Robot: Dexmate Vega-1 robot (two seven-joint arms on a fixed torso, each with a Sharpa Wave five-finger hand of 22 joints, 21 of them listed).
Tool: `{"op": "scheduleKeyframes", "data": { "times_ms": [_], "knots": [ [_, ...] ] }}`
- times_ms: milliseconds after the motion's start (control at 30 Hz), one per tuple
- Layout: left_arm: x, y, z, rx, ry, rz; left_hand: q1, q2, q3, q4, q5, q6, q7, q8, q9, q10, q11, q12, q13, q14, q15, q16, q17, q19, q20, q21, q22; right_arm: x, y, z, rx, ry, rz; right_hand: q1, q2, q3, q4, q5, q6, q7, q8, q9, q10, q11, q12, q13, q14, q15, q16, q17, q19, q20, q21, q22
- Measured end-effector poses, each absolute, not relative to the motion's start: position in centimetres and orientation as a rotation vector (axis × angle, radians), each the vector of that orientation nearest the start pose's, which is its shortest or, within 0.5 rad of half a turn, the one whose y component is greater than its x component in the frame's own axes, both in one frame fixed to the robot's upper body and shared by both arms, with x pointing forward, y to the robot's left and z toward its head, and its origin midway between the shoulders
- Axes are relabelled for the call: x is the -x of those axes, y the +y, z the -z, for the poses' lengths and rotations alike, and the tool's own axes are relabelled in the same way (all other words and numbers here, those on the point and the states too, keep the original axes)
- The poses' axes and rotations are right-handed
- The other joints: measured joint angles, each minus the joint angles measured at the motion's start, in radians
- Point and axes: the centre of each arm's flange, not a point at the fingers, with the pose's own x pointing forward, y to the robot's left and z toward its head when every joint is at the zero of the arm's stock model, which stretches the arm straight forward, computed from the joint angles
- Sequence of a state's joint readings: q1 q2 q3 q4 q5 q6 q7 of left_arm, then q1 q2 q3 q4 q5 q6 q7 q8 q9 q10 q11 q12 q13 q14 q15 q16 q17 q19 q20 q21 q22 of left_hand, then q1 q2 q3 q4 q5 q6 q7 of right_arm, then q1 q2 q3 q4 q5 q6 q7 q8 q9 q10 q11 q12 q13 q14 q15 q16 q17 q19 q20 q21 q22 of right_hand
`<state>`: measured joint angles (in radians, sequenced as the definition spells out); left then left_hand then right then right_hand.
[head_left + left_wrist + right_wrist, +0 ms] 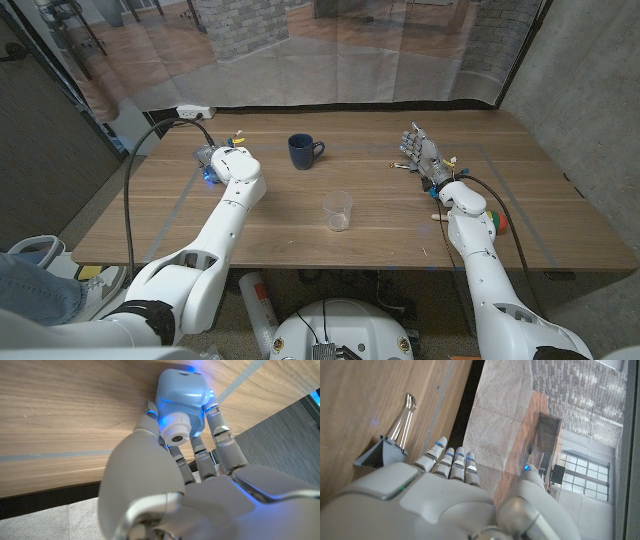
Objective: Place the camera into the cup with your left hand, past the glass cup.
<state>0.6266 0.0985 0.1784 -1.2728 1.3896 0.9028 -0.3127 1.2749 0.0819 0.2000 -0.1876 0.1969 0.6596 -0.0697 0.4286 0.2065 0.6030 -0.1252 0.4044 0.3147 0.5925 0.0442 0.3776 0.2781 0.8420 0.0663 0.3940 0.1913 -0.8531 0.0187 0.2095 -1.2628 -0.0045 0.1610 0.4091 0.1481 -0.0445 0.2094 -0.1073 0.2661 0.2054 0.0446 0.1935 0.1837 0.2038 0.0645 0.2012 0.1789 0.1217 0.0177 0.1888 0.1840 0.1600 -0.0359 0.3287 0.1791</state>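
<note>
Toward the table's (380, 235) far left corner, the left hand (212, 160) is at one small pale-blue camera (205, 155), and a blue light glows where they meet. From the left wrist view, the camera (181, 397) is seen with the wood behind it and its round lens (176, 436) facing back toward the palm, and the fingers (220, 435) run up along both of its sides, touching its body. Whether it is lifted clear of the wood cannot be told.

One dark blue mug (303, 151) stands upright near the far edge, about midway along it, with its handle turned to the robot's right. One clear glass cup (338, 211) stands upright nearer the front edge, a little to the right of the mug and well apart from it. Both are well apart from the camera.

On the right half of the table, the right hand (420, 150) is held up with its fingers straight and nothing in them. From the right wrist view, the fingers (451, 461) reach side by side past the table's edge, and one binder clip (390, 445) with silver wire handles lies on the wood just beside them.

One white power strip (194, 110) sits at the far left corner, and a black cable (130, 200) loops from the left wrist back along the left arm.
</note>
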Motion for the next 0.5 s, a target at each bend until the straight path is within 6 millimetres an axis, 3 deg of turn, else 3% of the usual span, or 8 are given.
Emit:
{"op": "scheduleKeyframes", "data": {
  "times_ms": [500],
  "knots": [
    [-65.08, 33.46, -3.83, -1.09, 0.247, -0.678, 0.0, 0.0, 0.0, 0.0, -0.003, 0.021, 0.003, 0.0, 0.001, 0.019, -0.007, -0.007, 0.009, 0.005, -0.001, -0.001, 0.0, -0.013, 0.002, 0.001, -0.001, -66.11, -27.45, 3.46, 0.022, -0.575, -0.202, 0.0, 0.0, 0.0, 0.0, 0.0, 0.0, 0.0, 0.0, 0.0, 0.0, 0.0, 0.0, 0.0, 0.0, 0.0, 0.0, 0.0, 0.006, -0.005, -0.008, 0.0]
  ]
}}
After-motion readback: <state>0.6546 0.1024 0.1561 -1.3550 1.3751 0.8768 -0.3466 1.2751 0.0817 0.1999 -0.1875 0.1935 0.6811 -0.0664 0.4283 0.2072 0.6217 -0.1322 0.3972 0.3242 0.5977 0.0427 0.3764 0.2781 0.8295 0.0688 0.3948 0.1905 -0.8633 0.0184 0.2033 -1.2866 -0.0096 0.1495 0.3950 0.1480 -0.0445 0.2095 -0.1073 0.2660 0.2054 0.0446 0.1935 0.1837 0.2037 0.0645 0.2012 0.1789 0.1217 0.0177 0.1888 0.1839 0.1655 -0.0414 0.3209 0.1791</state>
